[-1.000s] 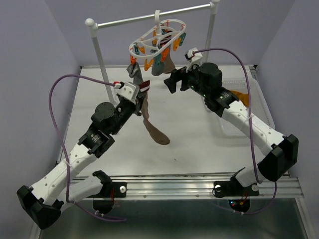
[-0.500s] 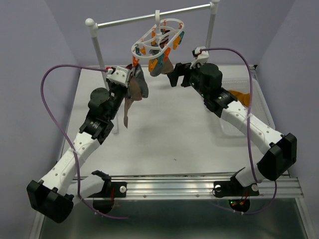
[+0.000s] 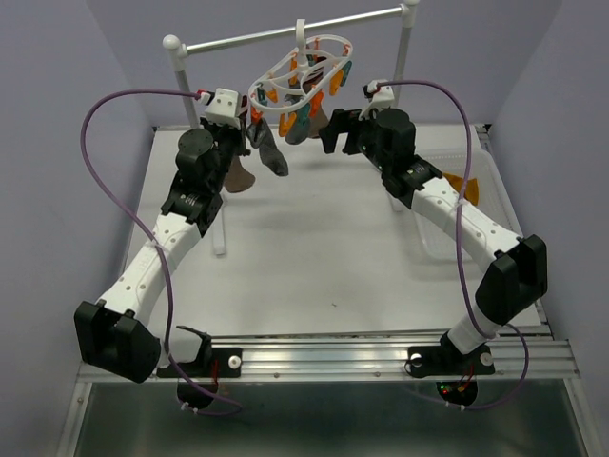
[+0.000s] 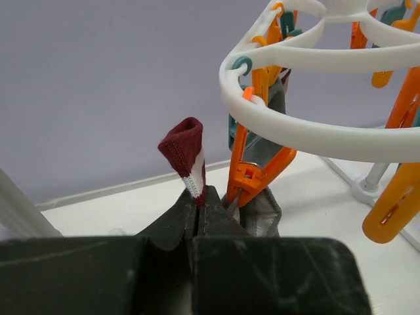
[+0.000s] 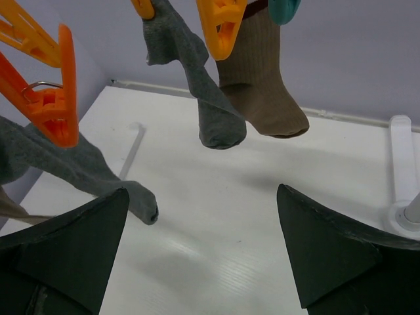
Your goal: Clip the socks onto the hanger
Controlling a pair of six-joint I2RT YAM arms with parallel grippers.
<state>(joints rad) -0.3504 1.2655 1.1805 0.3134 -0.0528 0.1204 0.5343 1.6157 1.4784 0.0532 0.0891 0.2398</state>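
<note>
The white oval hanger (image 3: 322,43) hangs by its hook from the crossbar, with orange and teal clips around it. My left gripper (image 3: 242,128) is shut on a brown sock (image 3: 235,177) just left of the hanger. In the left wrist view the sock's maroon cuff (image 4: 184,147) sticks up from the gripper (image 4: 201,195), right beside an orange clip (image 4: 257,172) that holds a grey sock (image 4: 264,214) under the ring (image 4: 315,134). My right gripper (image 3: 333,133) is open and holds nothing, right of the hanger. Its wrist view shows a clipped grey sock (image 5: 209,108) and brown sock (image 5: 261,88) ahead of the gripper (image 5: 203,189).
The hanger's white two-post rack (image 3: 184,90) stands at the back of the table. A clear bin (image 3: 481,190) with an orange sock (image 3: 461,183) in it sits at the right. Another grey sock (image 5: 82,169) dangles near my right gripper's left finger (image 5: 72,243).
My left arm has carried the brown sock back to the hanger's left side. My right gripper moved slightly toward the hanger and stayed open.
</note>
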